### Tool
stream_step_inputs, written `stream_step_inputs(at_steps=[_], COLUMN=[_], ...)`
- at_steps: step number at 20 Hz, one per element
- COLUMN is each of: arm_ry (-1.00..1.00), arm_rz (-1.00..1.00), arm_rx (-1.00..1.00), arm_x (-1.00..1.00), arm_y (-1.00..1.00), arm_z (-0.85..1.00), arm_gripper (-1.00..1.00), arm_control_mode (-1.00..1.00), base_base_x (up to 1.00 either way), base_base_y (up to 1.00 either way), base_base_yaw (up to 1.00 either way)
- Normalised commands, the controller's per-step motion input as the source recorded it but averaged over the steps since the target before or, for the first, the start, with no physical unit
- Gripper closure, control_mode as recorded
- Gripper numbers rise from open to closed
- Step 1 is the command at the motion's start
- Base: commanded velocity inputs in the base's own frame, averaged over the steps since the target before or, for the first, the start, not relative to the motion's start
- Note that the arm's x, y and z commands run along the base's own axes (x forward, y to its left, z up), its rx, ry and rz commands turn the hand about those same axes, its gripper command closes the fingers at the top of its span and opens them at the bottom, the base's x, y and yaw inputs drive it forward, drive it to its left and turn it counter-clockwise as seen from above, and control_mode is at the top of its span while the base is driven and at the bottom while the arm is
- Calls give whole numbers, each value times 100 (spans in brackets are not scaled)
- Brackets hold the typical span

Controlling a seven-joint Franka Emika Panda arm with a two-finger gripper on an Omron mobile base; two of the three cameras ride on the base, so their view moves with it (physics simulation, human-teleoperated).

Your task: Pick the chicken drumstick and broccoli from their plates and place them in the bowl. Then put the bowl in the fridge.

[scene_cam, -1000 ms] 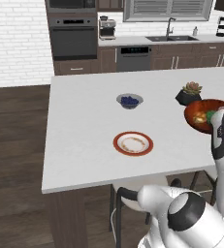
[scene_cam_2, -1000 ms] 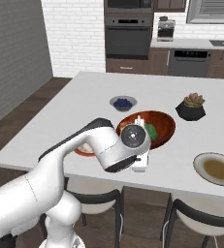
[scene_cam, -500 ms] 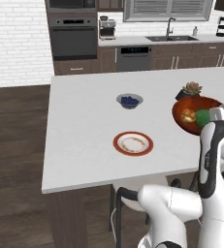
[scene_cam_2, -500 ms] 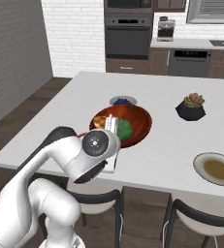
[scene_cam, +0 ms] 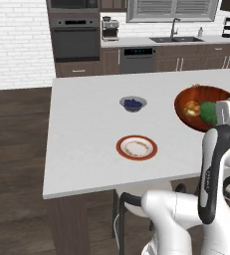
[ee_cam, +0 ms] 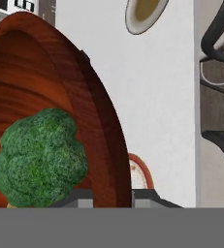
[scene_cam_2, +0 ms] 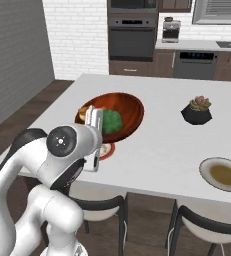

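Gripping the near rim of the reddish-brown wooden bowl (scene_cam_2: 121, 111), the gripper (scene_cam_2: 94, 120) carries it lifted off the white island counter (scene_cam: 86, 134); in the hand view the two dark finger tips sit close together on either side of the bowl's wall (ee_cam: 96, 131), so the jaws are nearly closed on the rim. Bowl appears tilted in the hand view, though that camera rolls with the hand. Inside the bowl: the broccoli (ee_cam: 40, 156), bright green, lying against the inner wall next to the fingers, and the chicken drumstick (scene_cam: 191, 108), golden-orange, beside it toward the bowl's left rim. Left base view shows both pieces in the bowl (scene_cam: 202, 106), with the broccoli (scene_cam: 209, 111) nearest the wrist. Red-rimmed white plate (scene_cam: 136, 147) lies on the counter near its front edge, partly hidden behind the arm in the right base view. Beige plate with brownish centre (scene_cam_2: 224, 173) lies well apart, at the counter's right front. Small grey bowl of blueberries (scene_cam: 133, 103) sits mid-counter. Succulent in a black pot (scene_cam_2: 196, 110) stands beyond the beige plate. Dark built-in oven (scene_cam_2: 133, 38) on the back wall.
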Motion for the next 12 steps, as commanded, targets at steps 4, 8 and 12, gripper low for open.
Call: stream_step_inputs(at_steps=[4, 8, 12], arm_ry=[0, 0, 0], arm_rz=[0, 0, 0], arm_rx=[0, 0, 0], arm_x=[-20, 0, 0], arm_y=[1, 0, 0], arm_z=[24, 0, 0], arm_gripper=[100, 100, 100], arm_control_mode=[100, 100, 100], base_base_x=[-8, -28, -52], base_base_y=[1, -2, -35], base_base_yaw=[0, -16, -45])
